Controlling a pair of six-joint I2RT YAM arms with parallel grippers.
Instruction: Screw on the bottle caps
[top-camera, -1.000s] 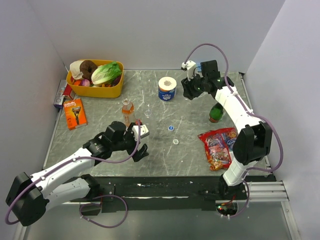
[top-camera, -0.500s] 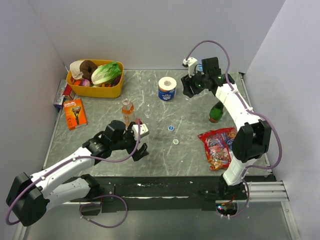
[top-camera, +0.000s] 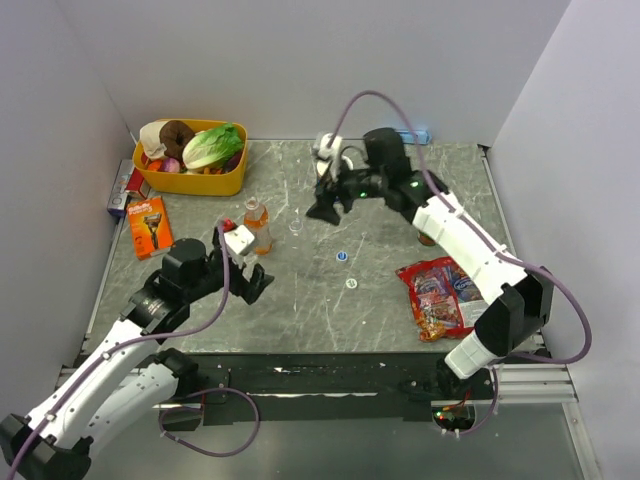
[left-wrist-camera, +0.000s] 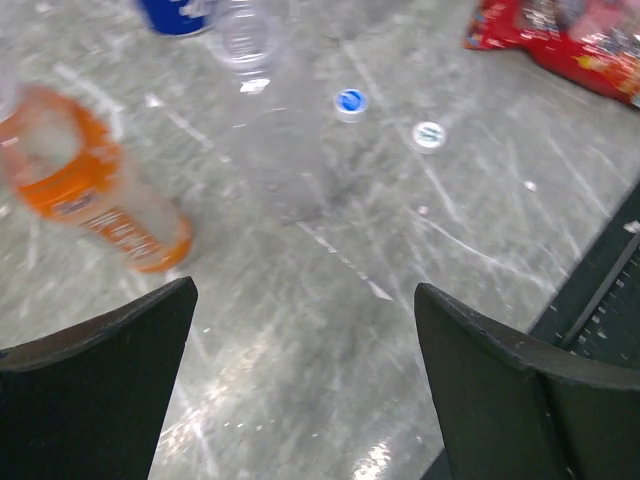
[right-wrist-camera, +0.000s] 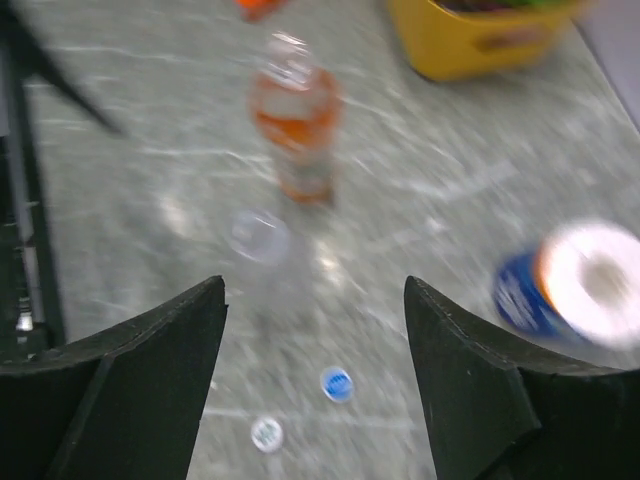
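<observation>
A blue bottle cap and a pale-topped cap lie loose on the table's middle. A small clear bottle stands open-mouthed beside the orange drink bottle. My left gripper is open and empty, just in front of the orange bottle. My right gripper is open and empty, hovering right of the clear bottle. The left wrist view shows the orange bottle, clear bottle and both caps beyond my open gripper. The right wrist view shows the caps below my open gripper. I see only one small clear bottle.
A yellow basket of food stands at the back left, with an orange razor pack in front of it. A red snack bag lies at the right. The toilet roll shows only in the two wrist views.
My right arm has swung left from the back right corner to over the table's middle, covering the toilet roll. My left gripper has drawn back left, toward the orange bottle.
</observation>
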